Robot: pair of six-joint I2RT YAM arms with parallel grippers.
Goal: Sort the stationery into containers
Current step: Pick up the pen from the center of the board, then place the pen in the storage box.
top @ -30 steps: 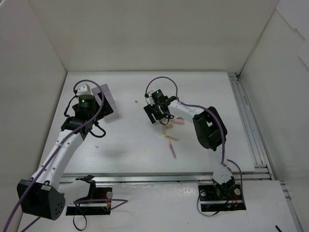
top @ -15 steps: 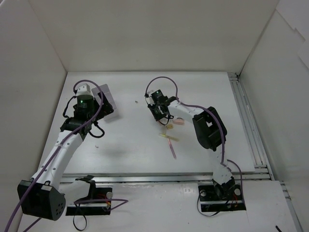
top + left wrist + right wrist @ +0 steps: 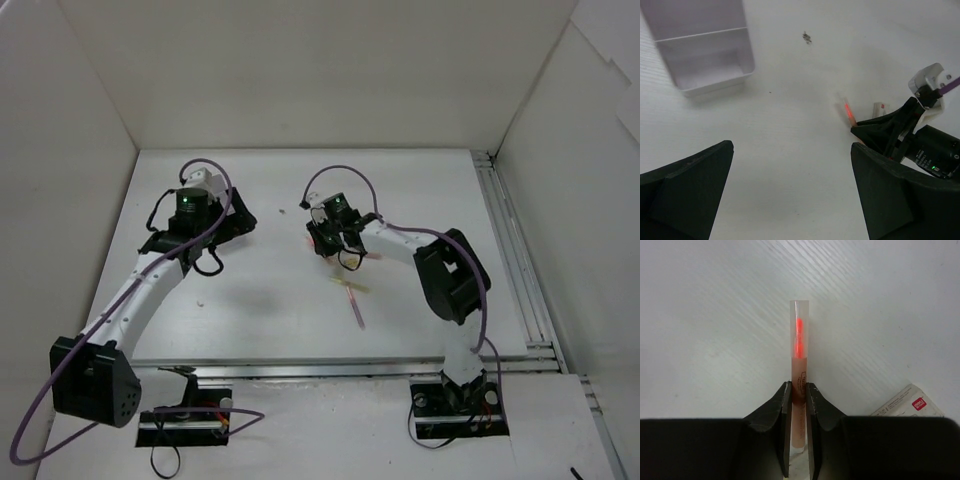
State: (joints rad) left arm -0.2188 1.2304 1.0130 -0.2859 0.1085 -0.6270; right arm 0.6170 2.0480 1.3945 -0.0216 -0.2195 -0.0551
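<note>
Right end effector (image 3: 799,391) has closed and now pinches the peach clear-capped pen (image 3: 799,347) at frame centre; carrying it to the organizer (image 3: 715,84) comes next.

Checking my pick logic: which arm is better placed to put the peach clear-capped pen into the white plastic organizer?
Right. The right gripper is shut on the peach clear-capped pen; the left gripper hangs open and empty near the white plastic organizer.
</note>
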